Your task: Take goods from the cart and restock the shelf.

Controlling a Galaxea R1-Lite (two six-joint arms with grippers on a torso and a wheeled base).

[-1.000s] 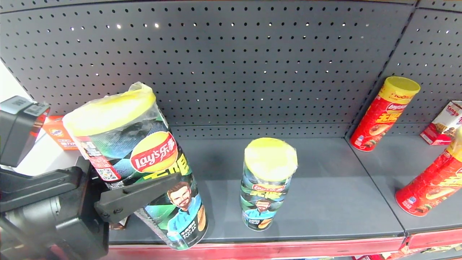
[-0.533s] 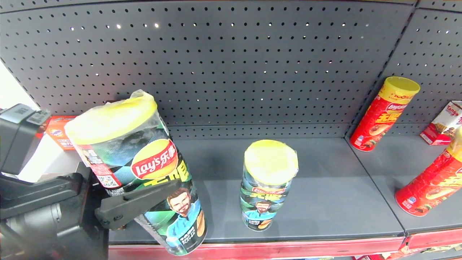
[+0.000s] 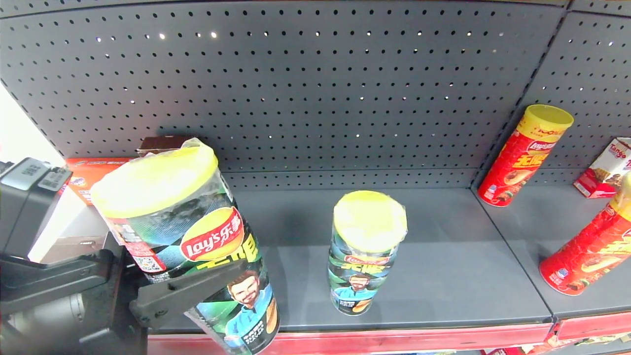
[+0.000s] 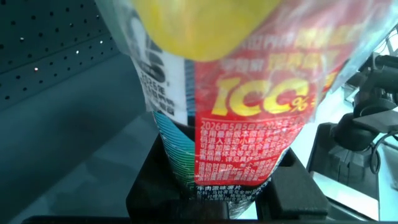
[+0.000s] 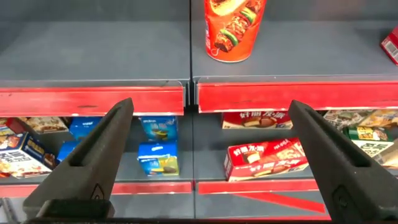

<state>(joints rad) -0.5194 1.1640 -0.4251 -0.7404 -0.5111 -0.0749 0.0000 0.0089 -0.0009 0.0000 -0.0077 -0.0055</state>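
- Left gripper (image 3: 187, 288) has its jaws clamped around the lower half of a tall green-and-black chip canister with a yellow lid and loose clear wrap (image 3: 182, 231). One dark finger lies across the front of it.
- That canister is tilted, with the lid leaning toward the robot's left. In the head view its base sits over the red front strip of the shelf (image 3: 394, 340), at the left end. I can't tell if the base is touching the board.
- The grey metal shelf board (image 3: 453, 266) has a bare gap between the held canister and a second matching green-and-black canister (image 3: 367, 251). That one stands upright near the front edge.
- There's a wider bare stretch to the right of the standing one, up to the seam with the next bay.
- The dark perforated back panel (image 3: 296, 88) closes off the rear.
- Next bay to the right: one red canister with a yellow lid (image 3: 525, 155) at the back, another red canister (image 3: 586, 251) nearer the front, and a red-and-white box (image 3: 609, 167) by the panel.
- Far left: a flat orange box (image 3: 98, 170) with a small dark brown box (image 3: 162, 144) above it.
- Right gripper (image 5: 208, 168) is spread wide with nothing in it, facing the lower shelves.
- Above those shelves a red chip canister stands on the grey board, with blue packets (image 5: 158, 155) and red cartons (image 5: 267, 155) a level below.
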